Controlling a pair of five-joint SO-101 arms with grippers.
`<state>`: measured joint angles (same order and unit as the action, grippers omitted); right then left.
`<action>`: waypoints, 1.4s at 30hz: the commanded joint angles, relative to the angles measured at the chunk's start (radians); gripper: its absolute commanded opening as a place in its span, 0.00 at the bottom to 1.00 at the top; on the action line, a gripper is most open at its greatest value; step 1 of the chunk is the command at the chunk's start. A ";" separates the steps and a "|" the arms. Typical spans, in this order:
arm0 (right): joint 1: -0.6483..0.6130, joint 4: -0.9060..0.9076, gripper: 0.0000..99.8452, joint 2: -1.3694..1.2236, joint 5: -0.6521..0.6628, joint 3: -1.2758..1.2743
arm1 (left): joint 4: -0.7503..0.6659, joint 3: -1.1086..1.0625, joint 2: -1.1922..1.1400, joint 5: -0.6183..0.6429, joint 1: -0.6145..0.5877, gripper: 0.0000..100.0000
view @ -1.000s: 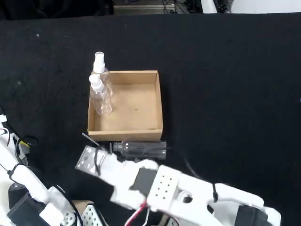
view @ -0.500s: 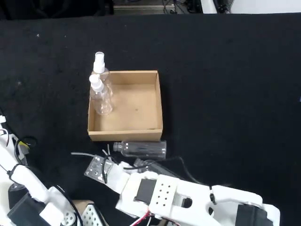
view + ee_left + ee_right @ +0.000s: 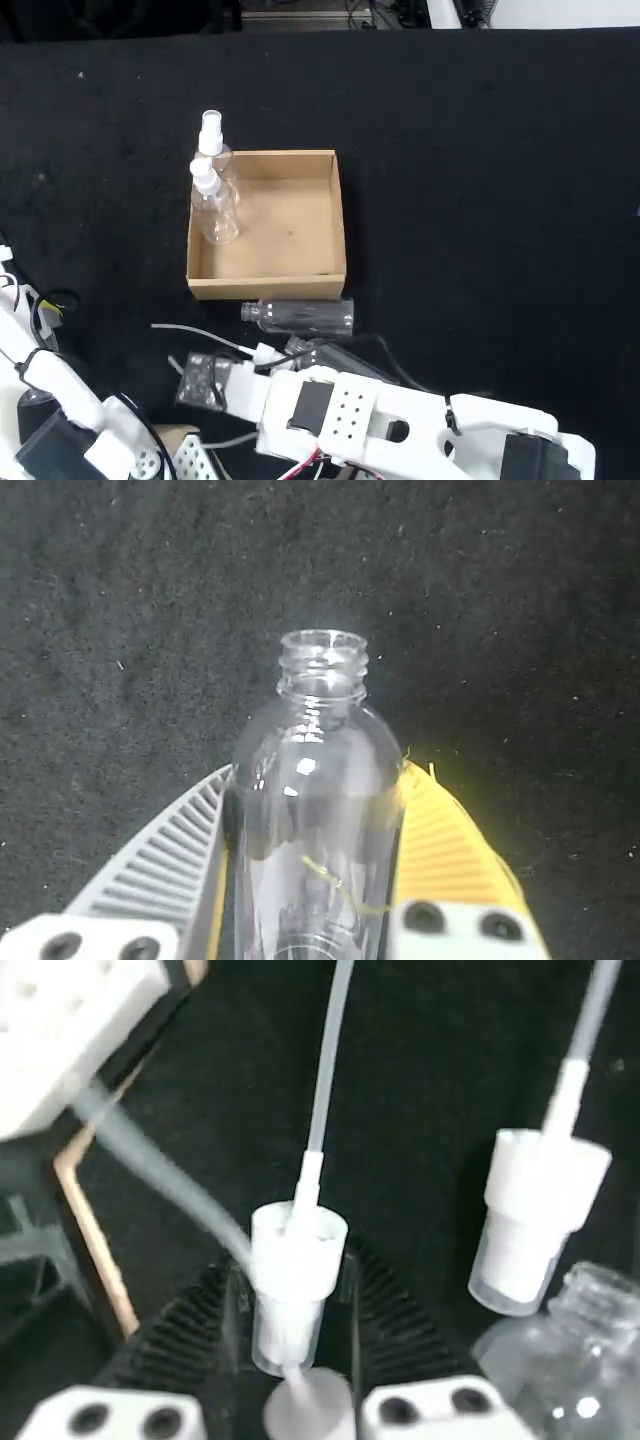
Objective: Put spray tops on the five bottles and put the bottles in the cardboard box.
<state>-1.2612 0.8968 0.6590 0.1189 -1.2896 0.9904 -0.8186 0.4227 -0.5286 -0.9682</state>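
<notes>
The table (image 3: 480, 200) is looked down on from a fixed camera high above, far enough off that the whole cardboard box (image 3: 267, 288) is taken in at once. The left wrist view is taken from just behind the left gripper (image 3: 318, 775), along its fingers, very close on the uncapped bottle (image 3: 315, 820) clamped between them. The right wrist view is aimed likewise along the right gripper (image 3: 290, 1260), close on the spray top (image 3: 293, 1290) pinched between its fingers; the black table beyond the fingertips is shared by all three views.
</notes>
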 commanded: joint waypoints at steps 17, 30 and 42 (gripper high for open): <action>0.308 0.121 0.02 0.067 0.077 0.248 | -0.012 0.027 0.017 0.002 -0.010 0.03; 0.308 0.390 0.03 0.412 0.075 0.503 | -0.006 0.027 0.017 0.002 -0.008 0.03; 0.781 0.397 0.03 0.591 0.077 0.627 | 0.029 0.062 0.046 0.008 -0.001 0.03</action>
<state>-0.7211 1.2927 1.2421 0.1956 -0.7204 0.9904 -0.8170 0.4227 -0.5286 -0.9666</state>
